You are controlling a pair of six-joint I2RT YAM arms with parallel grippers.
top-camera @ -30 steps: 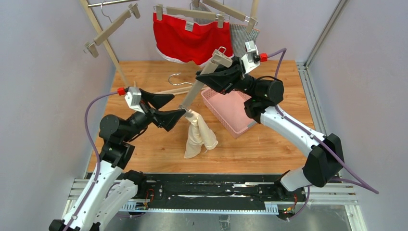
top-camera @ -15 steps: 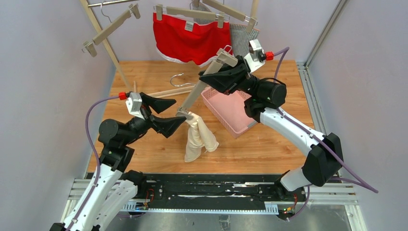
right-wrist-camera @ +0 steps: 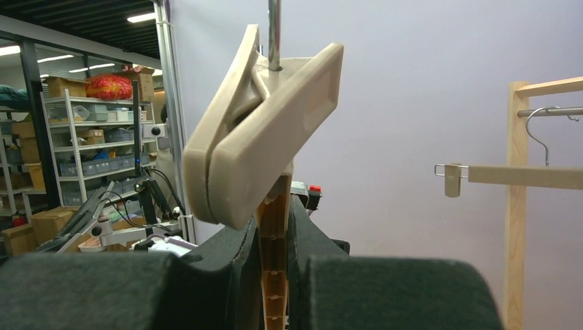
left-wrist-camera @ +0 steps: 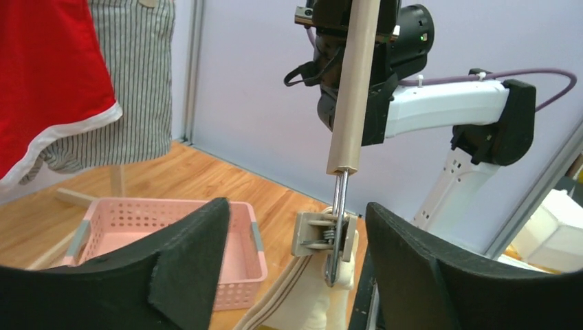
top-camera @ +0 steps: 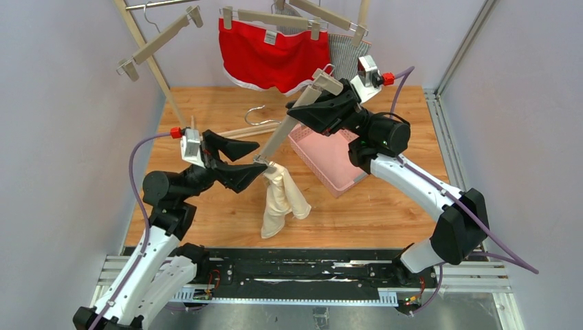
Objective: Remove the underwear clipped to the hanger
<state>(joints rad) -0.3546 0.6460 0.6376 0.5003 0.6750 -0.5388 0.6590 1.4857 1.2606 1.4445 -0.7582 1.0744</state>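
My right gripper [top-camera: 311, 110] is shut on a beige clip hanger [top-camera: 285, 128] and holds it tilted above the table; its bar [right-wrist-camera: 275, 261] runs between the fingers. The cream underwear [top-camera: 280, 199] hangs from the hanger's lower clip [top-camera: 263, 163], its bottom near the table. My left gripper [top-camera: 256, 159] is open, its jaws on either side of that clip [left-wrist-camera: 324, 237] without touching it. The red underwear [top-camera: 268, 58] and the grey-striped underwear [top-camera: 342, 51] hang clipped on hangers at the back rail; both also show in the left wrist view, red [left-wrist-camera: 48, 75], striped [left-wrist-camera: 134, 75].
A pink basket [top-camera: 328, 158] stands on the wooden table right of the cream underwear. The hook seen over the table at the back belongs to the hanger in my right gripper. An empty clip hanger [top-camera: 157, 38] hangs at the back left by a wooden rack post [top-camera: 152, 65].
My right gripper has lifted the hanger a little up and right. My left gripper has moved in around the lower clip, and the cream underwear has swung slightly left.
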